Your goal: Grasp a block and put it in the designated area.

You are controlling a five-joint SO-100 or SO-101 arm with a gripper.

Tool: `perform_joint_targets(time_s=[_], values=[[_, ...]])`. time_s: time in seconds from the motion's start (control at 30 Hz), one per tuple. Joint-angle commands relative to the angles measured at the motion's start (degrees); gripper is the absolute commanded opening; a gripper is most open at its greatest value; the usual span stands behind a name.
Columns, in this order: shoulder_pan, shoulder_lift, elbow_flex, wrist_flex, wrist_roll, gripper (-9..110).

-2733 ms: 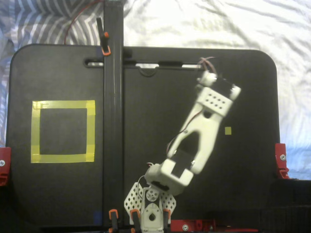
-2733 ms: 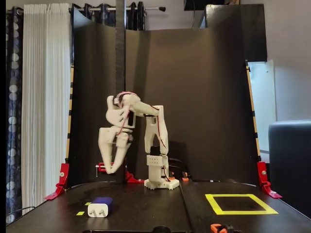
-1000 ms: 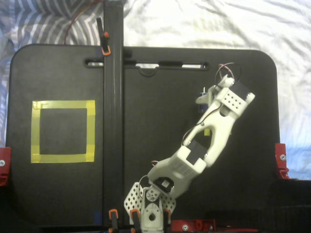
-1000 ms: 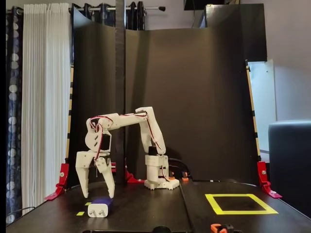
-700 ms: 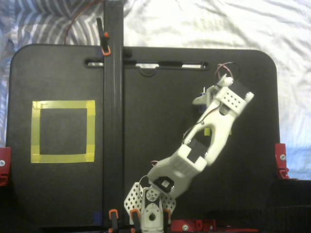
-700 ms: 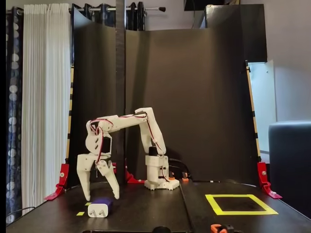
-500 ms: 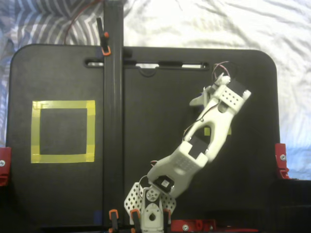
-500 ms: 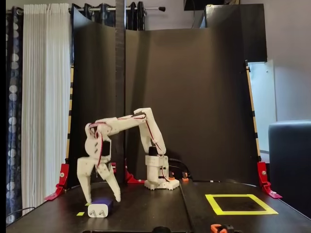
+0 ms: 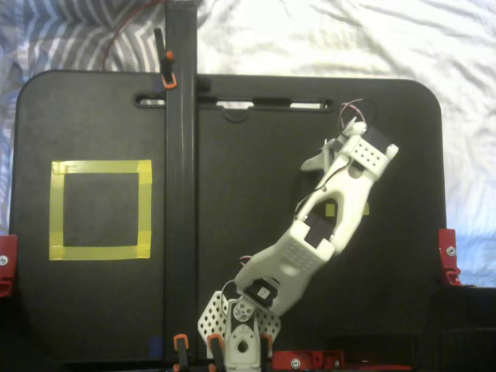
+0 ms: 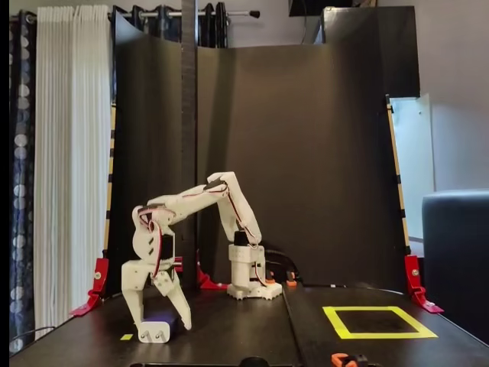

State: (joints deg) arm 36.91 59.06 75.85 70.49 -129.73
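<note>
block (image 10: 159, 329) | on table | hand (image 10: 162, 325) spread, fingers astride it

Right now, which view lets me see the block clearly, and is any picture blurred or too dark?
Fixed view from above: soft, slightly blurred, the arm hides the block. Fixed view from the front: sharper but dim; the block shows low between the open tool fingers, its dark body blending into the black table.

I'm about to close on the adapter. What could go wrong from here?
The open gripper straddles the plug adapter, but the arm hides it from above, so centring is unconfirmed; closing off-centre could push it aside.

The fingers look nearly at the tabletop and may scrape it.

The yellow tape square lies past the flat strip on the table, so a low carry could hit it.
</note>
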Motion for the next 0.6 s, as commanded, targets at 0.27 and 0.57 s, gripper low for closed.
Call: perform_joint_targets(time_s=[0.27, 0.57], values=[[-0.4, -0.4, -1.8, -0.6, -0.3, 24], [-0.4, -0.1, -1.8, -0.1, 0.0, 24]])
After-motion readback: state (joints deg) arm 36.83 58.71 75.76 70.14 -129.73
